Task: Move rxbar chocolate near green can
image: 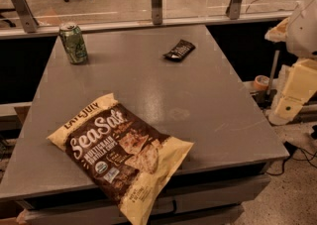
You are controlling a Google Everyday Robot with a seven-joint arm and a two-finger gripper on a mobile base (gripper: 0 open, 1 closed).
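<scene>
The green can [73, 43] stands upright at eleven o'clock on the table [213, 105]. A chip bag [119, 152] overhangs the edge at seven. The rxbar chocolate [179, 50] lies flat at one o'clock, well apart from the can. The gripper [285, 106] hangs beyond the table at three o'clock; I cannot tell whether it is open or closed.

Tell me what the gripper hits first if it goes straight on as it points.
Probably the floor: the gripper hangs beside the table, off its right edge, seemingly pointing down; depth is unclear.
</scene>
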